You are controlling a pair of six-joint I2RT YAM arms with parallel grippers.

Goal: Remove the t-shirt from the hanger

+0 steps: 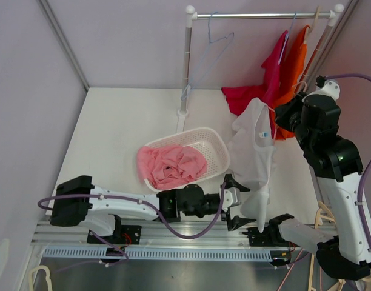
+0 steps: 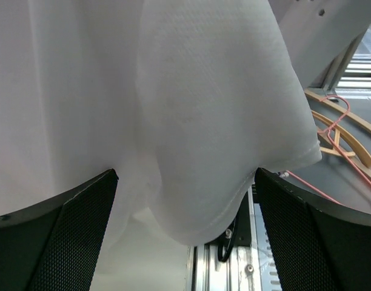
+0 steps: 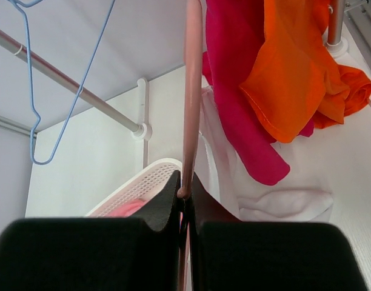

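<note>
From my seat at the controls, the nearest thing is the left end effector. It is well above the front edge of the bench with its two fingers spread wide. A sleeve of the white t-shirt hangs down into the gap between them, and neither pad presses it.

Off to the right of the rail, the left wrist camera shows spare wooden hangers lying flat. I count two, though the frame cuts them off and there may be more.

The t-shirt hangs full length above the left end effector, its top up at the right arm.

Just left of it sits one white basket holding one crumpled pink garment.

Higher up, the right end effector is pressed together on a thin pinkish bar of the hanger, with the white fabric draped just beyond it.

Farthest back stands one clothes rack. It carries two more shirts side by side at its right end, one magenta and one orange, and one bare blue wire hanger to their left.

That makes four garments in all.
</note>
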